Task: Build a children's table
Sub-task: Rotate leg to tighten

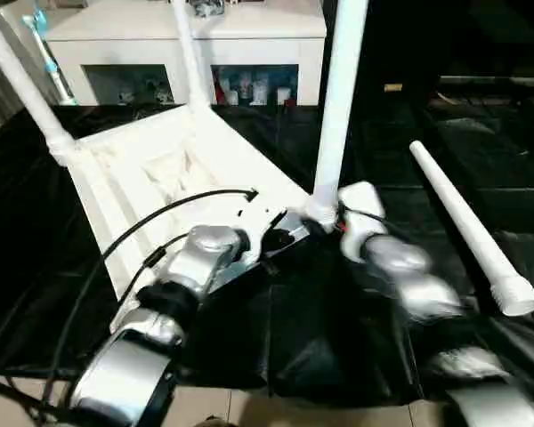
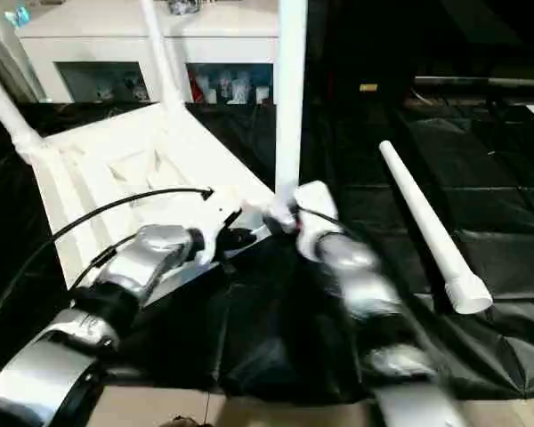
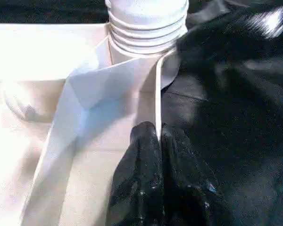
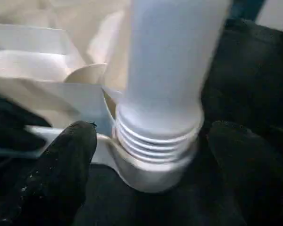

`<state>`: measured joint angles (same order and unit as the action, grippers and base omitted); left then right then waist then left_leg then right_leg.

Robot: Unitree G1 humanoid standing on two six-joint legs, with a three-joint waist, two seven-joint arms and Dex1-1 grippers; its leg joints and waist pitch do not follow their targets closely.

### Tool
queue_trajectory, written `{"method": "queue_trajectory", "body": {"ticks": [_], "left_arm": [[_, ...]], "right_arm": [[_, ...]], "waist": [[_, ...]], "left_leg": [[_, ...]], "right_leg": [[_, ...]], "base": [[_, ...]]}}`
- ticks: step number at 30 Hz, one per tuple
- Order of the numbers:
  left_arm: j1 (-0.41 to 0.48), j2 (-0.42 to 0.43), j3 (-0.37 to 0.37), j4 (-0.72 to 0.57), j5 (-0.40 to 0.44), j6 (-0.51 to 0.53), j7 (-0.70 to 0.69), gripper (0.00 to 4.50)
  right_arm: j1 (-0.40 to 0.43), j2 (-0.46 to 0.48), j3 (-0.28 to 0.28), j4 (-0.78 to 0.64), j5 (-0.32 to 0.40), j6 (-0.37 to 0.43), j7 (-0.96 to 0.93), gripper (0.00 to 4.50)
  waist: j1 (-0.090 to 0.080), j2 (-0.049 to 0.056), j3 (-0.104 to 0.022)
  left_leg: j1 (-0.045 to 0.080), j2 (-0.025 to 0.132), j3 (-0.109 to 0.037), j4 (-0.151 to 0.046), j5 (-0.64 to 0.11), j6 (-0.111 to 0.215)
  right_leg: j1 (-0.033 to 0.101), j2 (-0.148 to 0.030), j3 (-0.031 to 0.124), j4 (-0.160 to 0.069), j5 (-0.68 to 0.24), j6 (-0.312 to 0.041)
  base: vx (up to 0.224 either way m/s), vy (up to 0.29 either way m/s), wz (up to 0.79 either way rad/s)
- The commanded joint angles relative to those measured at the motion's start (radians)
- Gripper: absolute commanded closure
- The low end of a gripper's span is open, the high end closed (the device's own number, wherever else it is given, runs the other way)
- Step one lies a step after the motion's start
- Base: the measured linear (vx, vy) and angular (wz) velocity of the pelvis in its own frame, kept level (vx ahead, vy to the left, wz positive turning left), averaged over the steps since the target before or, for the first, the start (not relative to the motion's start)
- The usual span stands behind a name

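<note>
Top (image 1: 151,169) lies upside down on the black cover (image 1: 356,338), rim up, so the corner sockets face up to take legs. Three legs are already standing in sockets: two at the far corners, well ahead of both grippers, and the near leg (image 1: 338,107) in the corner right between the grippers. The fourth leg (image 1: 467,231) lies loose on the cover, out to the right of the right gripper, threaded end toward the robot, not yet fitted.

Left gripper (image 3: 159,136): clenched, fingertips pinched on the thin rim wall of the top just short of the near socket. Likely reason: it pins the top down so it can't slide or twist while the leg is worked at that corner.

Right gripper (image 4: 151,141): released, fingers spread wide on either side of the near leg's base, not touching it; left finger (image 4: 66,160) and right finger (image 4: 245,160) both stand apart from the tube. The leg stands upright on its own in the socket (image 4: 146,172), several thread rings showing above the collar. Judgement: either it isn't screwed fully home and the gripper has let go to re-grip for another turn, or it's done and the hand is leaving; can't tell which from this.

Risk: if the threads aren't seated, the tall leg could lean or tip when bumped. Remaining: the last socket, near the left forearm, needs the loose leg.
</note>
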<state>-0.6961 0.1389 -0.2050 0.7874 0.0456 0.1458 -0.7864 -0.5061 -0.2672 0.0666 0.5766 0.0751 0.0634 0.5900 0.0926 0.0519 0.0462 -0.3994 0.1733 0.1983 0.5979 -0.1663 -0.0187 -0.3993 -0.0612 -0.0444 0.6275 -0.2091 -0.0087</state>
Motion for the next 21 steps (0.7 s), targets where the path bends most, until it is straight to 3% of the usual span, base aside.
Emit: {"method": "queue_trajectory", "body": {"ticks": [1, 6, 14, 18, 19, 21], "left_arm": [[0.04, 0.003, 0.01, -0.014, -0.042, -0.06, -0.039, 4.5], [0.08, 0.033, 0.016, -0.061, -0.058, -0.091, -0.086, 4.5], [0.136, 0.065, -0.004, -0.125, -0.062, -0.087, -0.176, 4.5], [0.15, 0.086, -0.029, -0.142, -0.044, -0.049, -0.207, 4.5], [0.153, 0.092, -0.036, -0.146, -0.041, -0.039, -0.216, 4.5], [0.162, 0.103, -0.048, -0.161, -0.034, -0.036, -0.236, 4.5]], "right_arm": [[-0.003, -0.011, -0.016, -0.034, 0.025, -0.019, 0.045, 0.38], [-0.002, -0.05, -0.03, -0.037, 0.037, -0.034, 0.081, 0.38], [0.019, -0.055, 0.02, -0.073, 0.028, -0.027, 0.166, 0.38], [0.003, -0.056, 0.038, -0.044, 0.008, -0.048, 0.173, 0.38], [-0.003, -0.055, 0.041, -0.035, 0.006, -0.051, 0.175, 0.38], [-0.022, -0.055, 0.044, -0.009, -0.006, -0.062, 0.173, 0.38]], "waist": [[0.006, -0.044, -0.063], [0.003, -0.039, -0.058], [0.002, -0.037, -0.062], [0.003, -0.035, -0.059], [0.004, -0.04, -0.059], [0.002, -0.035, -0.059]], "left_leg": [[0.018, 0.053, -0.027, -0.054, -0.135, 0.112], [0.023, 0.057, -0.029, -0.061, -0.183, 0.075], [0.02, 0.057, -0.028, -0.058, -0.151, 0.093], [0.024, 0.059, -0.028, -0.061, -0.183, 0.077], [0.023, 0.06, -0.029, -0.062, -0.186, 0.073], [0.023, 0.062, -0.031, -0.066, -0.193, 0.062]], "right_leg": [[0.044, -0.09, 0.04, -0.088, -0.174, -0.183], [0.039, -0.091, 0.042, -0.096, -0.27, -0.172], [0.038, -0.088, 0.043, -0.088, -0.194, -0.188], [0.034, -0.09, 0.044, -0.093, -0.248, -0.183], [0.035, -0.092, 0.044, -0.092, -0.254, -0.183], [0.033, -0.091, 0.043, -0.09, -0.257, -0.184]], "base": [[0.0, 0.0, 0.0], [0.0, 0.0, 0.0], [0.0, 0.0, 0.0], [0.0, 0.0, 0.0], [0.0, 0.0, 0.0], [0.0, 0.0, 0.0]]}}
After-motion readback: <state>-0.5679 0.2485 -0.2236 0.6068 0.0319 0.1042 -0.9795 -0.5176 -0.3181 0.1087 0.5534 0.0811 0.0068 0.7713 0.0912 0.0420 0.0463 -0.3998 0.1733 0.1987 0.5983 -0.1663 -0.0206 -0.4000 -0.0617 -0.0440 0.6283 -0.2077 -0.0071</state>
